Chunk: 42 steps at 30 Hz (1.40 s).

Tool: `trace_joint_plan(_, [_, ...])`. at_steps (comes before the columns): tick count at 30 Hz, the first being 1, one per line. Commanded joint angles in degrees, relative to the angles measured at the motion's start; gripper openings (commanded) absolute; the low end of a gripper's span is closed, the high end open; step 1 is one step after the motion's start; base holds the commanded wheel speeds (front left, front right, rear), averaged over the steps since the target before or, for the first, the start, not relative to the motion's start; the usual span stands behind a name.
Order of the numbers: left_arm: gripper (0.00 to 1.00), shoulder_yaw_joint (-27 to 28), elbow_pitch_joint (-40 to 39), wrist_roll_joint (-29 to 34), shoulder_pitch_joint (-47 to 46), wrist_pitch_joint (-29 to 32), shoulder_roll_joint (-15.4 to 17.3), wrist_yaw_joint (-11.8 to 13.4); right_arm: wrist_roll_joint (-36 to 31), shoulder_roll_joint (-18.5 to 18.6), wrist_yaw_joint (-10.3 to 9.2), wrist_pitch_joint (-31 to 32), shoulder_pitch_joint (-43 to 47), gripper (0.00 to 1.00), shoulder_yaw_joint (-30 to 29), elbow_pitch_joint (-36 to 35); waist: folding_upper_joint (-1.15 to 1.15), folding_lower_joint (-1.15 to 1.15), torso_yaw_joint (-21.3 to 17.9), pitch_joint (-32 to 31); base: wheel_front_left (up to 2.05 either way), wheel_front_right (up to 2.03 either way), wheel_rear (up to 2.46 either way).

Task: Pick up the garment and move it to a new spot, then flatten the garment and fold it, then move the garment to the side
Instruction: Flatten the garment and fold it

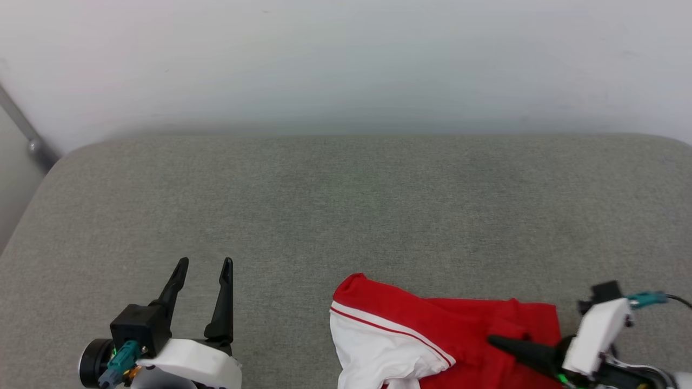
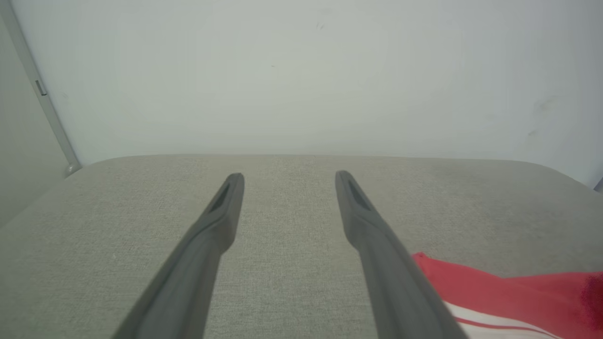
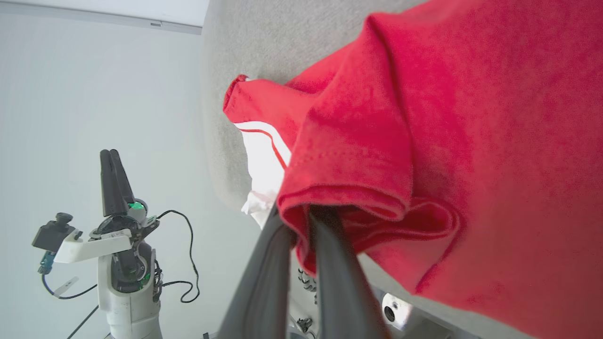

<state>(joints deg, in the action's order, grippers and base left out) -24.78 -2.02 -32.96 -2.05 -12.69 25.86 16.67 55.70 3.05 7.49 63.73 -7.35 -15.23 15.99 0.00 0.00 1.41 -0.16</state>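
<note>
The garment (image 1: 443,324) lies crumpled near the front edge of the grey padded surface (image 1: 346,205), red with a white sleeve and a red stripe. My right gripper (image 1: 494,340) reaches in from the right. In the right wrist view it (image 3: 304,214) is shut on a bunched red fold of the garment (image 3: 424,117), fingertips buried in the cloth. My left gripper (image 1: 206,263) stands open at the lower left, well apart from the cloth, with nothing between its fingers. In the left wrist view it (image 2: 288,176) points across bare cushion, with the garment (image 2: 509,292) at the lower right.
A white wall rises right behind the padded surface. A grey metal pole (image 1: 27,135) slants past its far left corner. The surface has rounded corners, and bare grey cushion stretches ahead of and between both arms.
</note>
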Motion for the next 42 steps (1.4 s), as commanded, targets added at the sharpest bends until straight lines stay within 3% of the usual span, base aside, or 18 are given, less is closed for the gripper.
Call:
trace_joint_plan(1, [1.0, 0.36, 0.02, 0.05, -1.01, -0.16, -0.01, 0.02, 4.58, -0.18, -0.01, -2.94, -1.49, 0.0, 4.28, 2.29, 0.0, 0.0, 0.66, 0.23, 0.0, 0.0, 0.0])
trace_joint_plan(8, [1.0, 0.13, 0.13, 0.09, -2.25, 0.16, 0.17, -0.41, 19.99, -0.21, -0.01, -13.69, -3.72, 0.0, 21.67, 6.21, 0.0, 0.0, 2.45, 0.99, 0.0, 0.0, 0.0])
trace_joint_plan(14, [1.0, -0.15, 0.57, 0.16, -3.3, 0.0, -0.09, -0.64, 24.56, -0.18, -0.01, -20.72, -6.82, 0.0, 33.0, 6.65, 0.0, 0.0, 3.56, 2.05, 0.0, 0.0, 0.0])
trace_joint_plan(16, [1.0, -0.36, 0.88, 0.09, -3.34, -0.09, -0.33, -0.84, 22.83, -0.17, -0.01, -23.14, -7.45, 0.2, 35.34, 8.46, 0.0, 0.0, 3.84, 2.35, 0.0, 0.0, 0.0])
trace_joint_plan(17, [1.0, -0.45, 1.02, 0.05, -3.44, -0.15, -0.47, -0.87, 21.23, -0.16, -0.01, -24.76, -8.15, 0.37, 35.9, 9.17, 0.0, 0.0, 3.94, 2.5, 0.0, 0.0, 0.0])
trace_joint_plan(18, [1.0, -0.48, 1.07, 0.08, -3.65, -0.21, -0.56, -0.92, 20.45, -0.16, -0.01, -25.97, -8.64, 0.98, 36.5, 9.86, 0.0, 0.0, 4.03, 2.65, 0.0, 0.0, 0.0])
trace_joint_plan(24, [1.0, -0.43, 1.74, -0.17, -3.49, -0.56, -0.93, -0.67, 18.03, 0.1, -0.01, -28.5, -9.82, 1.0, 38.99, 11.18, 0.0, 0.0, 3.86, 2.85, 0.0, 0.0, 0.0])
trace_joint_plan(27, [1.0, -0.29, 2.03, -0.29, -2.91, -0.68, -1.02, -0.41, 14.8, 2.27, -0.01, -30.61, -10.79, 1.0, 40.61, 9.04, 0.0, 0.0, 3.34, 2.61, 0.0, 0.0, 0.0])
trace_joint_plan(29, [1.0, -0.2, 2.08, -0.36, -2.76, -0.78, -1.06, -0.37, 11.54, 3.85, -0.01, -33.39, -11.02, 1.0, 41.72, 6.95, 0.0, 0.0, 2.88, 2.37, 0.0, 0.0, 0.0])
trace_joint_plan(30, [1.0, -0.09, 2.21, -0.38, -2.63, -0.97, -1.1, -0.15, 1.67, 8.15, -0.01, -40.18, -11.34, 1.0, 42.13, 6.35, 0.0, 0.0, 2.15, 1.87, 0.0, 0.0, 0.0])
trace_joint_plan(31, [1.0, 0.15, 2.21, -0.45, -2.04, -1.14, -1.17, 0.14, -7.51, 9.76, -0.01, -46.17, -10.59, 1.0, 39.5, 6.46, 0.0, 0.0, 1.1, 1.23, 0.0, 0.0, 0.0])
trace_joint_plan(32, [1.0, 0.23, 2.26, -0.5, -1.75, -1.21, -1.18, 0.32, -10.53, 10.44, -0.01, -47.97, -9.98, 1.0, 37.92, 6.4, 0.0, 0.0, 0.76, 1.0, 0.0, 0.0, 0.0])
trace_joint_plan(37, [1.0, 0.63, 2.14, -0.45, -0.95, -1.45, -1.31, 0.9, -24.19, 12.24, -0.01, -53.96, -5.24, 1.0, 27.64, 3.03, 0.0, 0.0, -0.86, 0.01, 0.0, 0.0, 0.0])
trace_joint_plan(42, [1.0, 1.51, 2.2, -0.12, -0.29, -1.84, -1.36, 1.34, -34.39, 10.86, -0.01, -58.64, 1.44, 1.0, 16.38, -5.2, 0.0, 0.0, -2.19, -0.35, 0.0, 0.0, 0.0])
